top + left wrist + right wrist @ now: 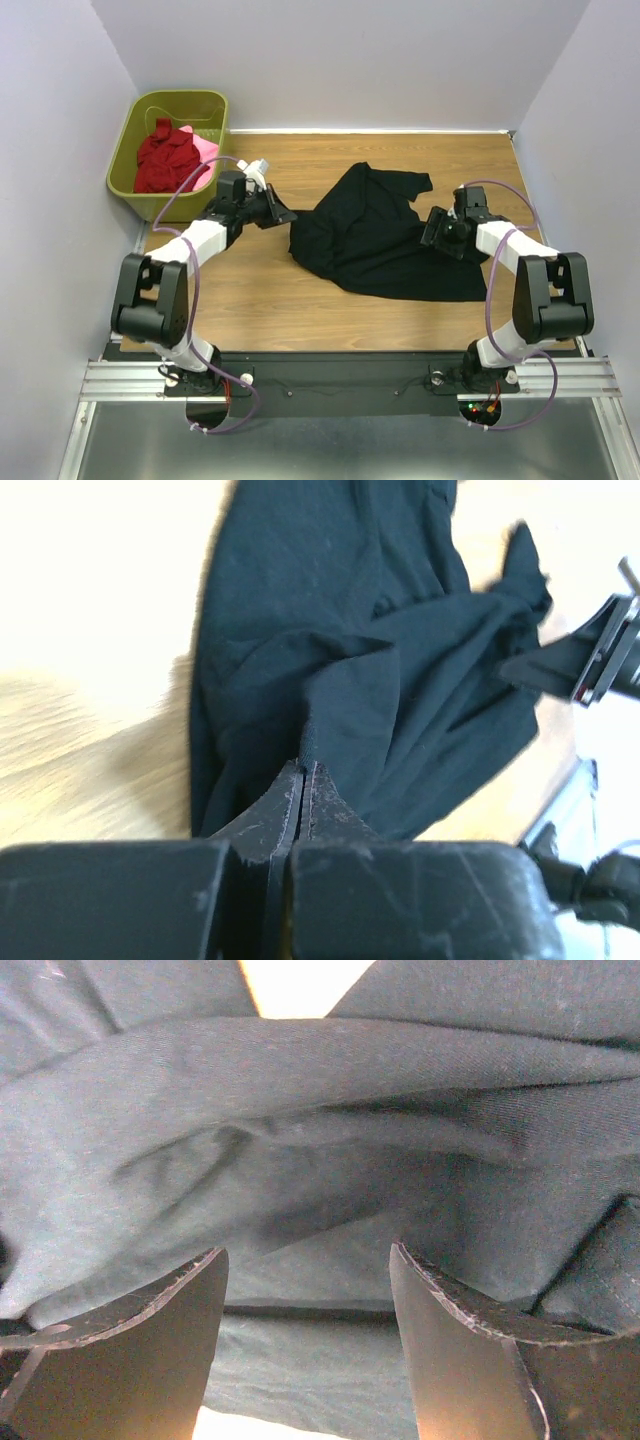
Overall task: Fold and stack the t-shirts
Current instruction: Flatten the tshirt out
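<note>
The left arm [165,290] rises from its base at the near edge, bends sharply at the elbow and reaches forward and to the right. Its wrist is raised. The left gripper [301,768] is closed, the two fingers pressed together, with an edge of the black t-shirt [330,600] pinched at their tips. The right arm [545,290] stands in a mirrored pose, bent at the elbow and reaching forward and to the left. The right gripper [306,1255] has its fingers [140,1350] well apart, with nothing clamped between them.
</note>
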Available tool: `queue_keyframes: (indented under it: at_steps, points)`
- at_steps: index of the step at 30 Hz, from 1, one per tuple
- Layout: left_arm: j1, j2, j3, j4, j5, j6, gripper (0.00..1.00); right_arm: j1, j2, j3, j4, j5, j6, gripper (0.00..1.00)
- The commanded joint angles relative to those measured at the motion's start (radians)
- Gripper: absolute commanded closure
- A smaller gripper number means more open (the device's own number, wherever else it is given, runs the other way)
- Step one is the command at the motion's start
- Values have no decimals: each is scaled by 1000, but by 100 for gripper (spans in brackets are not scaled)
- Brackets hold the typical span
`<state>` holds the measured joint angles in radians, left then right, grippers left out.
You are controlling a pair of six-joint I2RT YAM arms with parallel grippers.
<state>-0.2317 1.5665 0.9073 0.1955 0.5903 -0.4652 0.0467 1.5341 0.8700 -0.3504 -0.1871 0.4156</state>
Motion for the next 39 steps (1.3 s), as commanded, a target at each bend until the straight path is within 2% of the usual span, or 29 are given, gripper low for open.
queue_keyframes:
  at_steps: [1,5,10,15,20,23,25,30,33,39]
  points:
    - [43,-147,35,-135,-133,31,100,-4,78,37,11,14,8,28]
    - [144,-220,-4,-182,-181,13,100,-7,191,121,13,26,15,28]
    - [189,-295,-28,-234,-216,46,100,-5,310,306,21,15,43,27]
    - [190,-321,-57,-214,-213,56,100,-5,265,402,8,47,49,24]
    - [190,-313,-116,-125,-136,43,100,-25,77,322,-114,222,60,19]
    - [190,-316,-154,-84,-112,49,100,-69,-37,213,-174,337,71,21]
    - [190,-321,-177,-67,-107,54,100,-116,-87,138,-216,396,81,25]
    - [190,-335,-177,-70,-90,60,100,-229,-166,18,-248,370,113,38]
    - [192,-349,-174,-79,-101,60,100,-235,-154,-20,-246,362,130,42]
    - [200,-350,-177,-80,-92,57,100,-235,-111,-43,-223,359,158,44]
